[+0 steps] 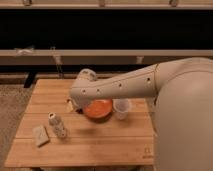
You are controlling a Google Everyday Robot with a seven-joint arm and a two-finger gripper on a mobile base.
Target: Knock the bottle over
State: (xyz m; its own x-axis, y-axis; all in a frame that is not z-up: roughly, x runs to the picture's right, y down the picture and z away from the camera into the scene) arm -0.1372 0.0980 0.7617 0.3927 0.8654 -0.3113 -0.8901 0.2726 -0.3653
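Hung the gripper [74, 106] at the left edge of the orange bowl [100, 109], openness untellable, short of the bottle [57, 125] beside the tan block [41, 135]; risked shoving block or bowl instead on a wide sweep.

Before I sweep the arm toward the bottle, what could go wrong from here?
1. The gripper sits at the left rim of the orange bowl, behind the bottle; a low sweep could drag the bowl along.
2. The forearm runs just above the translucent cup, which could tip if the arm drops.
3. The tan block lies close beside the bottle, near the left edge of the table; a hard push may shove either one off.
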